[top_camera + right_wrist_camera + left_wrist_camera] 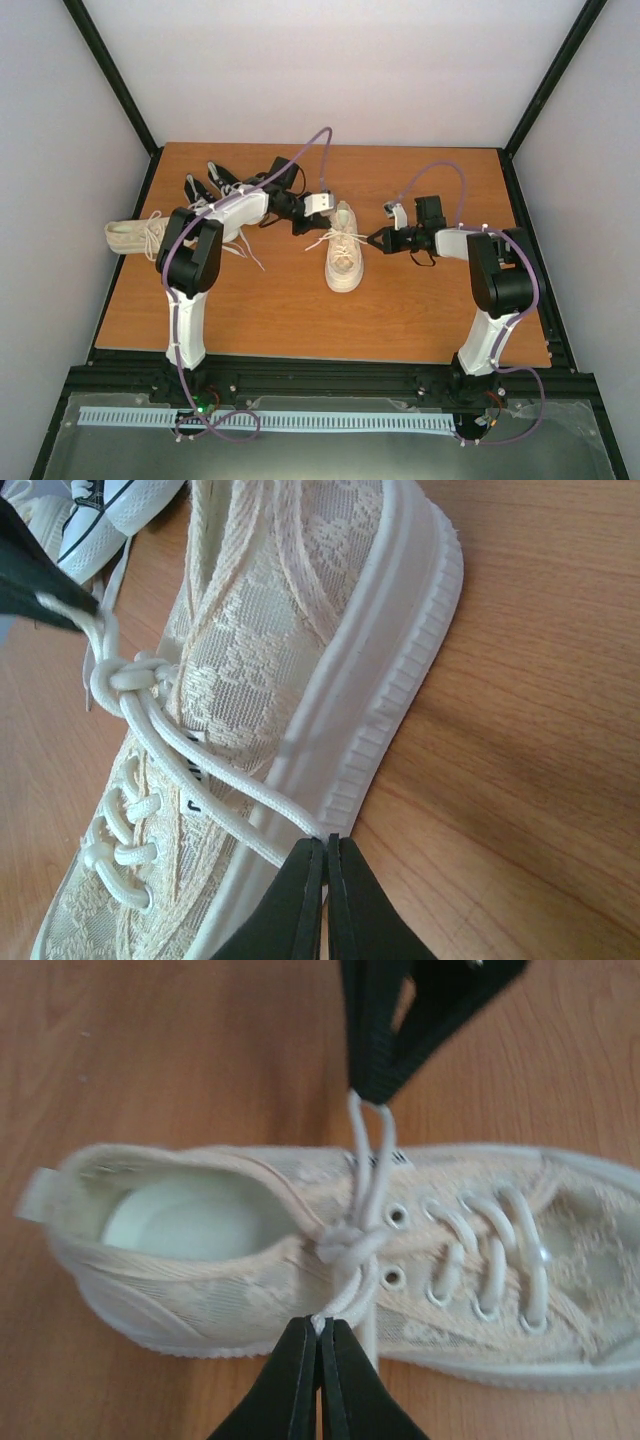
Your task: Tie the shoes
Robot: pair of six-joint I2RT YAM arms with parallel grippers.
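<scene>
Four sneakers are counted on one wooden table (430, 320). Two are cream: the centre cream sneaker (343, 262) and the left cream sneaker (126, 236). Two are black canvas: the left-hand black sneaker (196, 188) and the right-hand black sneaker (220, 174). Two grippers are counted: the left gripper (320, 1332) and the right gripper (326, 846).

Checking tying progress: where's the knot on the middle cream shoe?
Left wrist view: the knot sits by the cream shoe's top eyelets, between left gripper below and right gripper above, both pinching lace.

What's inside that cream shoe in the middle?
Only a pale insole shows at the heel of the shoe. Toward the toe, the laces and upper cover the inside.
</scene>
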